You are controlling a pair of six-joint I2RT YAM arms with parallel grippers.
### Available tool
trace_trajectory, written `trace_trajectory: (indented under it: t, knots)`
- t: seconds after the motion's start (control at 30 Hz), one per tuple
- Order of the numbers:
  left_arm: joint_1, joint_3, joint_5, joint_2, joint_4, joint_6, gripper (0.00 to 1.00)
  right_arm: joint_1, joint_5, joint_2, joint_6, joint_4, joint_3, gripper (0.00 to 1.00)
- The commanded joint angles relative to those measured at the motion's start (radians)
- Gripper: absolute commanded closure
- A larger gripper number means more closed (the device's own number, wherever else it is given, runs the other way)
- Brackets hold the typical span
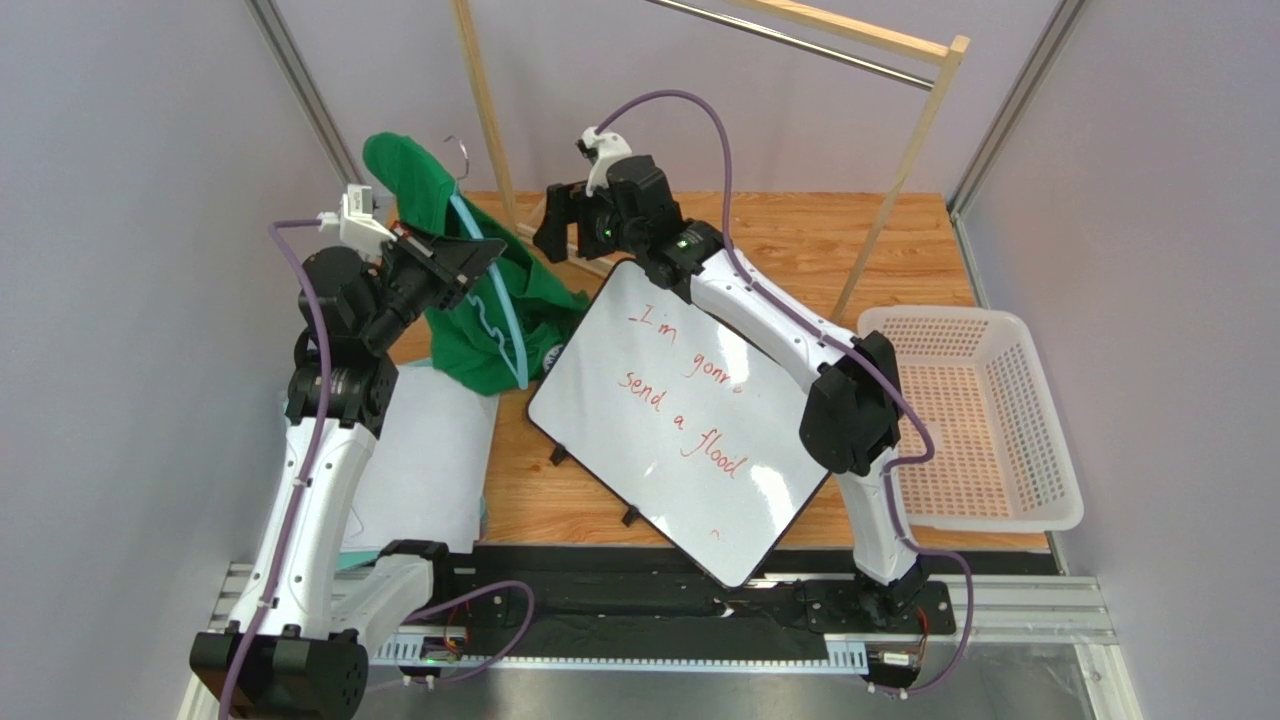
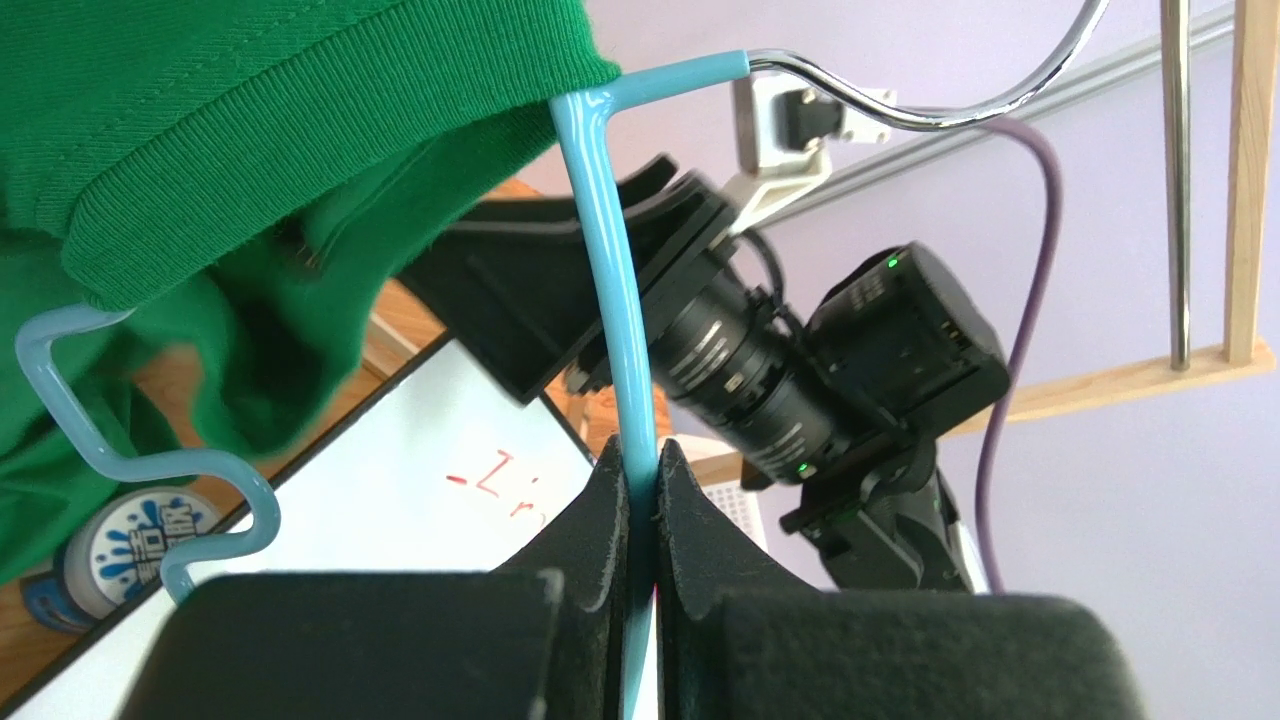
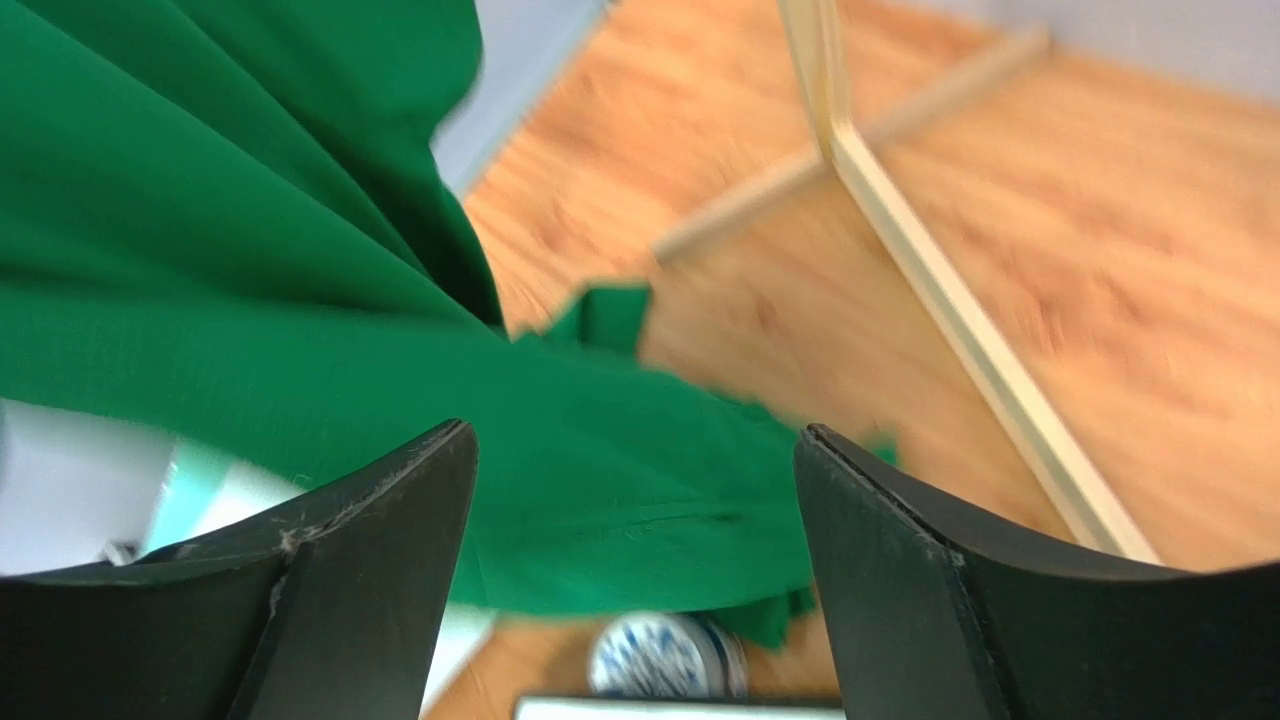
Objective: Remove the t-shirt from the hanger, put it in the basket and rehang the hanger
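Observation:
The dark green t-shirt (image 1: 478, 342) hangs over the light-blue hanger (image 1: 496, 285) at the back left, its lower part bunched on the table. My left gripper (image 1: 469, 260) is shut on the hanger's thin blue bar (image 2: 609, 270), just below the grey hook (image 2: 962, 105). The shirt's collar (image 2: 226, 135) still covers the hanger's left shoulder. My right gripper (image 1: 556, 228) is raised to the right of the shirt. It stands open (image 3: 631, 450), with the green cloth (image 3: 301, 300) below and nothing between its fingers.
A tilted whiteboard (image 1: 684, 428) with red writing lies mid-table. A white basket (image 1: 977, 420) stands at the right, and the wooden rack (image 1: 917, 135) at the back. White papers (image 1: 428, 450) lie under the left arm. A blue-and-white round object (image 3: 669, 656) sits by the shirt.

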Motion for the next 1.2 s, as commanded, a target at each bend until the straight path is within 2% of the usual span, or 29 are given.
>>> trace_trajectory:
  t: [0.0,0.23,0.5,0.73,0.9,1.17]
  knots:
    - [0.009,0.077,0.000,0.001,0.108,-0.048,1.00,0.004,0.040,-0.143,-0.066,-0.109,-0.049,0.16]
    - [0.009,0.084,-0.026,0.008,0.075,-0.045,1.00,0.017,0.059,-0.364,-0.077,-0.100,-0.280,0.17]
    - [0.009,0.038,-0.020,0.007,0.149,-0.091,1.00,0.075,-0.071,-0.565,-0.074,-0.025,-0.520,0.19]
    - [-0.014,0.046,-0.003,0.020,0.172,-0.058,1.00,0.155,-0.171,-0.640,-0.086,0.007,-0.554,0.21]
    - [-0.080,0.048,-0.055,0.004,0.167,0.018,1.00,0.185,-0.211,-0.607,-0.054,0.000,-0.509,0.24]
    - [-0.138,0.038,-0.057,-0.012,0.161,0.051,1.00,0.233,-0.183,-0.534,-0.109,-0.063,-0.420,0.31]
